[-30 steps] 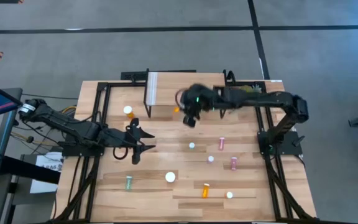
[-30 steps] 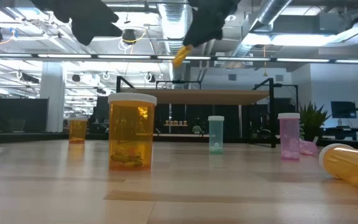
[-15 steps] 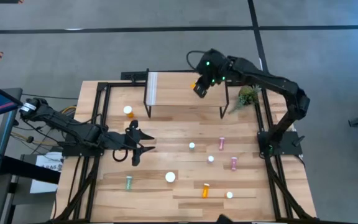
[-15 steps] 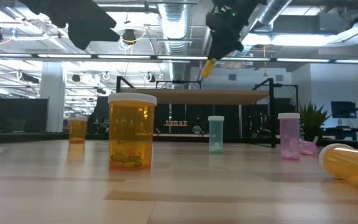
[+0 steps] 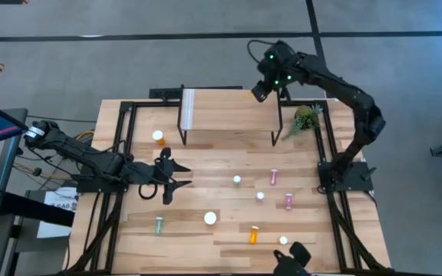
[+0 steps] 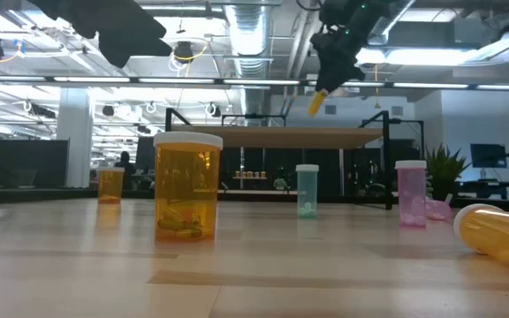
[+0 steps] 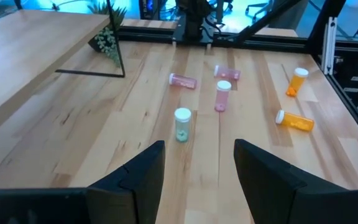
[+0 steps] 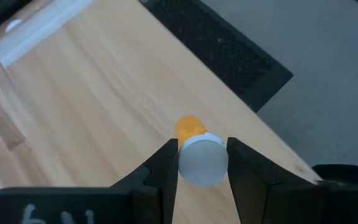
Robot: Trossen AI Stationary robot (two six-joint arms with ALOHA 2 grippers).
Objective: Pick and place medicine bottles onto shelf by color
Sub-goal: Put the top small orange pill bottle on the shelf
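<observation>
Item: we record a light-wood workbench (image 5: 206, 241) in a black frame. On it we find the raised plank shelf (image 5: 229, 107) with a white strip (image 5: 189, 110), a small green plant (image 5: 305, 117) beside the shelf's right legs, an orange bottle (image 5: 158, 137), a large orange bottle (image 6: 186, 185), a pale green bottle (image 5: 159, 225), a standing green bottle (image 7: 183, 124), three pink bottles (image 5: 274, 177) (image 5: 288, 201), a lying orange bottle (image 5: 254, 234)
</observation>
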